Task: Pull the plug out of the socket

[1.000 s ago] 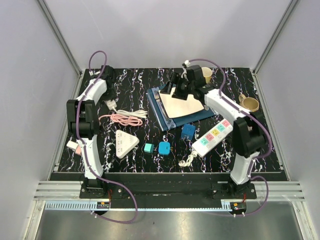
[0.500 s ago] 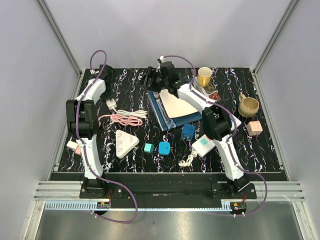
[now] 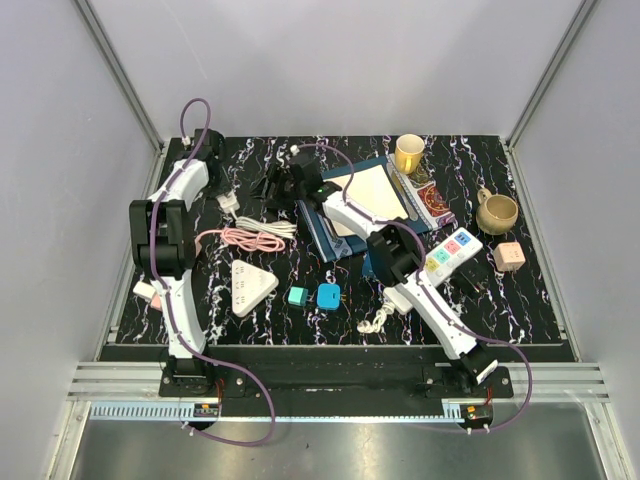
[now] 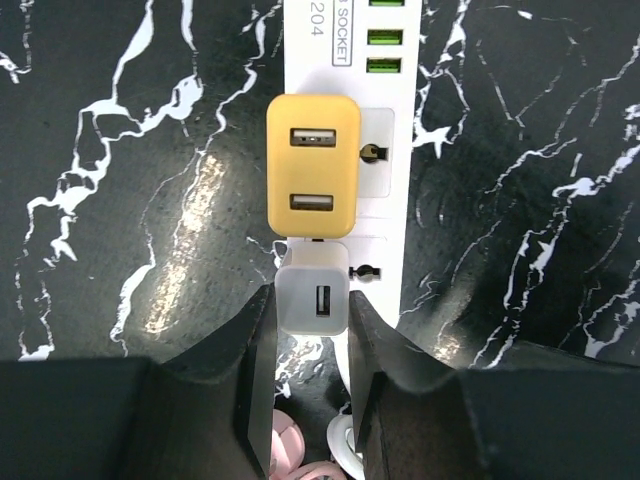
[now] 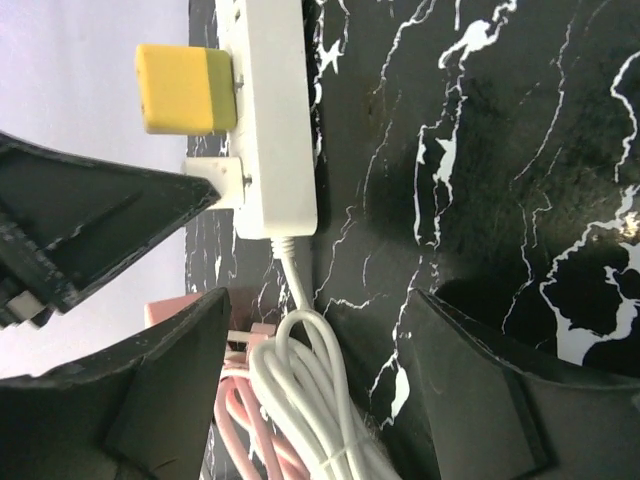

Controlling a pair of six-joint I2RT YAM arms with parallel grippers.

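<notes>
**Left gripper.** My left gripper [image 4: 312,300] is clenched on the white USB charger [image 4: 313,285]. In the left wrist view my two black fingers [image 4: 240,380] press against its left and right sides at lower centre of the frame.

**Task item.** The white USB charger is seated in the white power strip [image 4: 388,110], which runs from the top of the frame down the middle. Its single port faces the camera. From the right wrist view it sticks out sideways from the strip at upper left, with one left finger lying against it.

**Adjacent item.** A yellow two-port USB adapter [image 4: 313,165] sits in the same strip, directly above the charger in the left wrist view. Their edges touch or nearly touch.

**Right gripper.** My right gripper [image 5: 322,300] is released. Its jaws stand wide apart at the lower left and lower right of the right wrist frame and grasp nothing. It points at the cable end of the strip.

**Cables.** The strip's white cord [image 5: 300,390] leaves its end and loops at bottom centre of the right wrist view, between my spread fingers but not touched by them. A pink cable [image 5: 238,405] lies against it at lower left.

**Surface.** The strip lies flat on the black marbled table [image 4: 520,200], at the upper left of the mat in the top view.
</notes>
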